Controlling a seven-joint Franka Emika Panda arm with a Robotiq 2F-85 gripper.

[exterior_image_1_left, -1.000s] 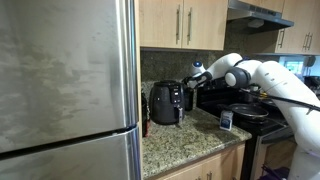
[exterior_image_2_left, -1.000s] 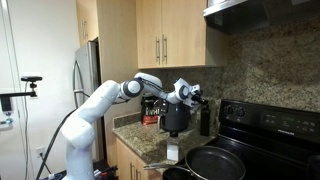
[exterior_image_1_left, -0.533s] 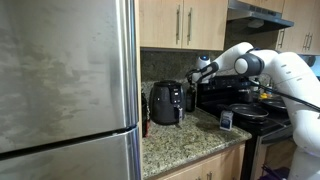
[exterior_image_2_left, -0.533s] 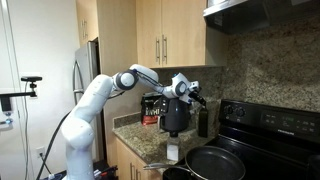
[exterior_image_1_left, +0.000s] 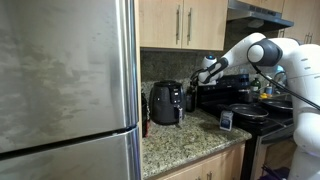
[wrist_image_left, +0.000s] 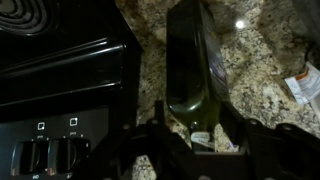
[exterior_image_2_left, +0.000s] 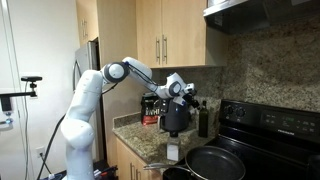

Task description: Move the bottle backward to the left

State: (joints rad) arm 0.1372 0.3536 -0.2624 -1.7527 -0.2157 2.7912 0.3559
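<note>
The bottle (exterior_image_2_left: 204,122) is slim and dark with a blue-teal label. It stands upright on the granite counter between the black air fryer (exterior_image_2_left: 173,118) and the stove. In an exterior view the bottle's body shows just right of the air fryer (exterior_image_1_left: 166,102). My gripper (exterior_image_2_left: 190,95) hovers just above the bottle's top, also seen in an exterior view (exterior_image_1_left: 203,72). In the wrist view the bottle (wrist_image_left: 190,55) lies between my two fingers (wrist_image_left: 195,115). The fingers are open, with gaps on both sides.
The black stove (exterior_image_2_left: 270,130) with a frying pan (exterior_image_2_left: 215,162) stands beside the bottle; its control panel (wrist_image_left: 50,150) shows in the wrist view. A small white-and-blue container stands near the counter's front. A black tub with a red label (exterior_image_2_left: 150,108) stands behind the air fryer. The fridge (exterior_image_1_left: 65,90) borders the counter.
The arm has swung toward the stove side and the gripper is still over the bottle. The bottle has not moved.
</note>
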